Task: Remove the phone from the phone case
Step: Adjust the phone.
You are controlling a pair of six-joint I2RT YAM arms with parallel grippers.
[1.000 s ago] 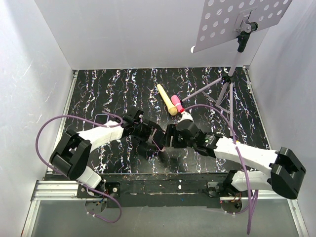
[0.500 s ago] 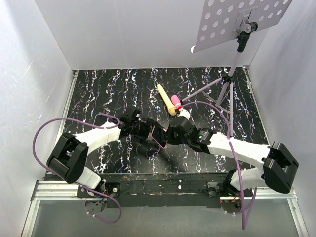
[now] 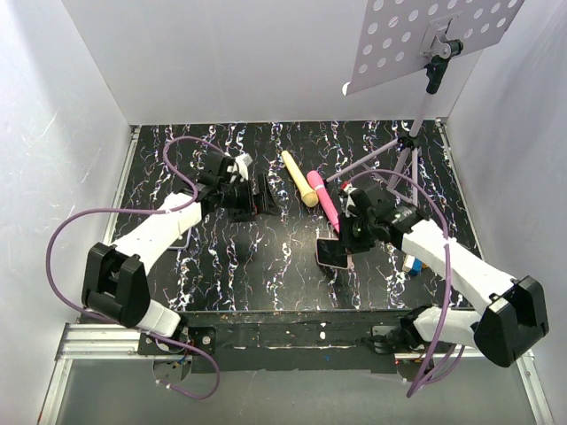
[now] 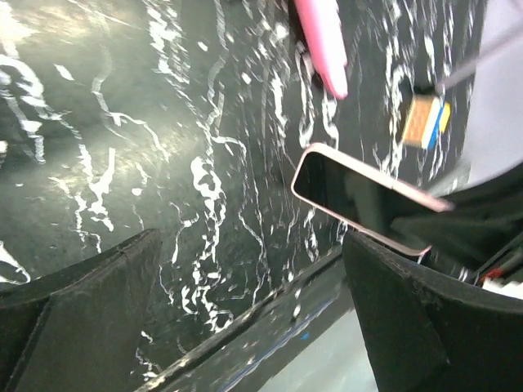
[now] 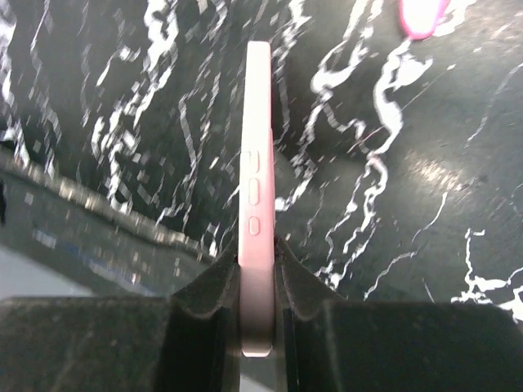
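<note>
The right claw (image 3: 348, 239) pinches the case (image 5: 257, 122) by one end, holding it tilted over the black marbled table (image 3: 221, 266) at about five o'clock from the middle. The phone (image 4: 351, 192) sits inside, its glossy black screen framed by a thin salmon-pink rim. Edge-on, the shell shows three raised button bumps. A pink marker (image 3: 324, 202) lies at twelve o'clock from it. The left claw (image 4: 251, 237), up at ten o'clock, gapes wide and holds nothing.
</note>
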